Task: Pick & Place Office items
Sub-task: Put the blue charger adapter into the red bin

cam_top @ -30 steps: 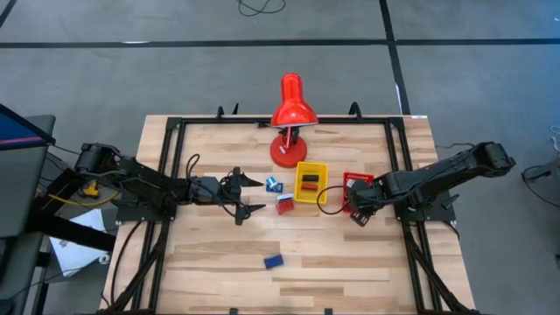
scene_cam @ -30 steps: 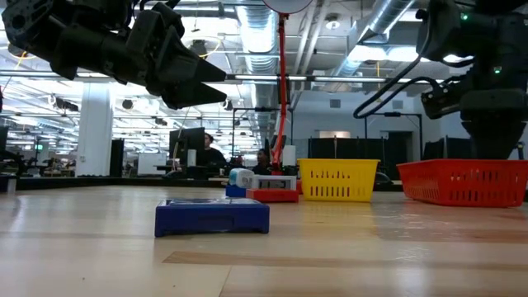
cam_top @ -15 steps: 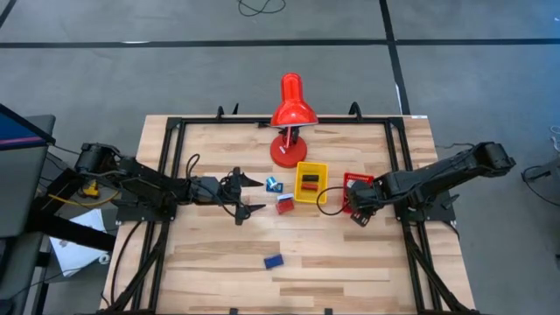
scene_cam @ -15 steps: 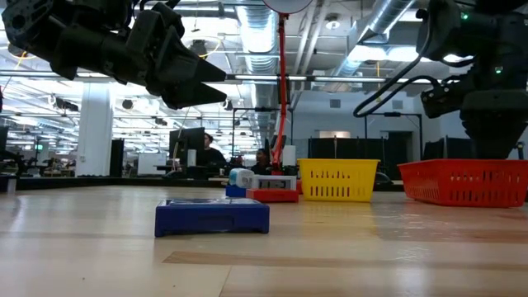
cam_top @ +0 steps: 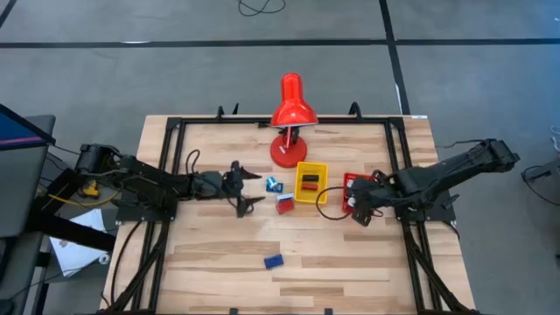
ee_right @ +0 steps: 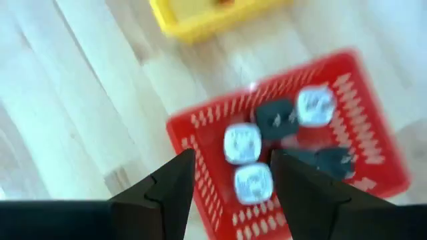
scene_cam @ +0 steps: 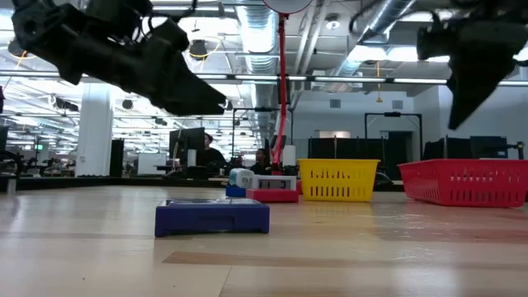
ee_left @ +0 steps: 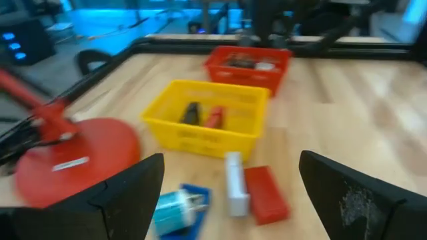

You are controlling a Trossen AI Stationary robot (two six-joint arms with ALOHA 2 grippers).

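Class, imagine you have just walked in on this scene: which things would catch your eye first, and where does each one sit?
The red desk lamp stands out at the table's far edge, centre. In front of it sit a yellow tray and a red tray side by side, the red one holding white and dark cube-like bits, with the right claw open above it. A lone blue block lies nearer the front, and the left claw hangs open near the small items beside the yellow tray.

Overhead down, tabletop level, wrists close, sharing red tray (ee_right: 347, 93)
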